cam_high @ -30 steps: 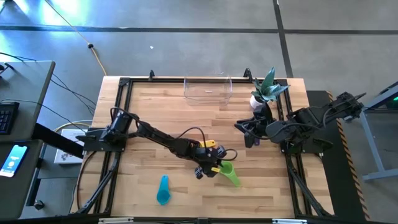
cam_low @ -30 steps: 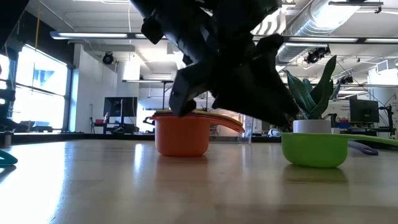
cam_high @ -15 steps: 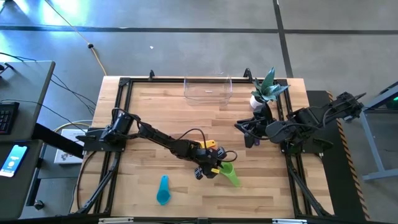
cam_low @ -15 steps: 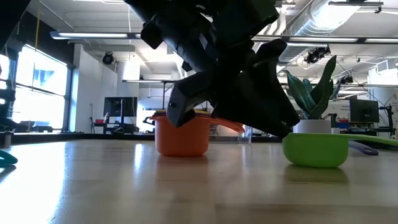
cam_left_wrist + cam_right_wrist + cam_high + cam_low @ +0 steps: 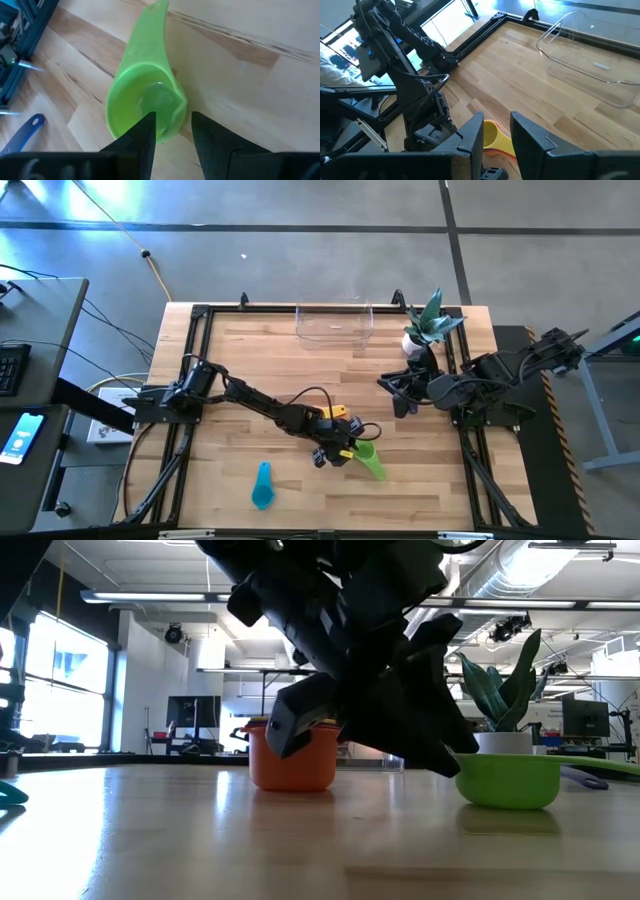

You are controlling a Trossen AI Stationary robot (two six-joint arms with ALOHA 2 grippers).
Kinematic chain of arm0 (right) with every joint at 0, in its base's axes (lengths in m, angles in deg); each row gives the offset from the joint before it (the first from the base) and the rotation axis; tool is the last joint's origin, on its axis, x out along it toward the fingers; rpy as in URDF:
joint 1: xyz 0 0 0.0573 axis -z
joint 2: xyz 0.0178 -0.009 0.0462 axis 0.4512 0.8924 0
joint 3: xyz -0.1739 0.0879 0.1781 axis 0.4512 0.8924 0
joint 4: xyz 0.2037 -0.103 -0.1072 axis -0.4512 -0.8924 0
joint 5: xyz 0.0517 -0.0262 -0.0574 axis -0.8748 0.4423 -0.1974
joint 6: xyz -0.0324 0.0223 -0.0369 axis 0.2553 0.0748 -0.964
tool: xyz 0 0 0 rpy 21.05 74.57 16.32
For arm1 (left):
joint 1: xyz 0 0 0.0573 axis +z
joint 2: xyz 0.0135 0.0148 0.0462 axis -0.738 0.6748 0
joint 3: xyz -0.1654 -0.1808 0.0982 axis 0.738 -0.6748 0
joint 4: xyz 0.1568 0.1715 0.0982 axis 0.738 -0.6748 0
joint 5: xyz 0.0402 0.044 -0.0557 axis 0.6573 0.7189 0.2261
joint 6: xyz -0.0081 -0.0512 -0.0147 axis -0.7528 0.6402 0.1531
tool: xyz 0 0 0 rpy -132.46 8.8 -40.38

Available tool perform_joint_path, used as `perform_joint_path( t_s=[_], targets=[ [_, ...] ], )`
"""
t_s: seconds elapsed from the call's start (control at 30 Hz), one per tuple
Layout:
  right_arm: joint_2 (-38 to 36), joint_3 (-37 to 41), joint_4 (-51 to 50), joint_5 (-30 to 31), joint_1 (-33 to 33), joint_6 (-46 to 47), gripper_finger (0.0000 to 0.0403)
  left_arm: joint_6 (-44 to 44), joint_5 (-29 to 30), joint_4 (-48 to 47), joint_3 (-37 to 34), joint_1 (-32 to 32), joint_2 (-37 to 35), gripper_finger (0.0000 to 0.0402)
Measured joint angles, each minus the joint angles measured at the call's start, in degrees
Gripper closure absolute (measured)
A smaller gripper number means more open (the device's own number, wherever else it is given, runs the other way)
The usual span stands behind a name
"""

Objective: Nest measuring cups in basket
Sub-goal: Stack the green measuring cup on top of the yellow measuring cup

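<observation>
The left hand [image 5: 343,452] hangs released right over the green cup [image 5: 145,102], fingers straddling its bowl rim; the handle runs straight away from the hand. The basket [image 5: 334,322] sits well beyond, at the counter's far edge. The right hand [image 5: 392,392] idles beside the plant pot [image 5: 415,340], jaws parted on nothing. The low view shows the orange cup [image 5: 292,755] behind.

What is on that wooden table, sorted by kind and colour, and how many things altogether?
green measuring cup: 1
teal measuring cup: 1
orange measuring cup: 1
yellow measuring cup, sitting in the orange one: 1
purple measuring cup, only its handle showing: 1
clear basket: 1
potted plant: 1
Total: 7 things that can be made out; the arms may hide more cups.
</observation>
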Motion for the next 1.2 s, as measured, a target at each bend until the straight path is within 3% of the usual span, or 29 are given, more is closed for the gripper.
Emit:
perform_joint_path(
  t_s=[0.5, 0.83, 1.2],
  targets=[
    [0.0, 0.0, 0.02, 0.0, 0.0, 0.04, 0.0316, 0.22, -0.48, -0.12, 0.0, 0.02, 0.0, 0.0393],
    [0.0, 0.0, 0.03, 0.0, -0.01, 0.04, 0.0316, 0.74, 1.39, -0.06, 0.0, -0.27, 0.07, 0.0398],
    [0.0, 0.0, 0.02, 0.0, 0.0, -0.02, 0.0316, 19.01, 10.57, -1.31, -0.02, -1.11, -1.03, 0.04]
  ],
)
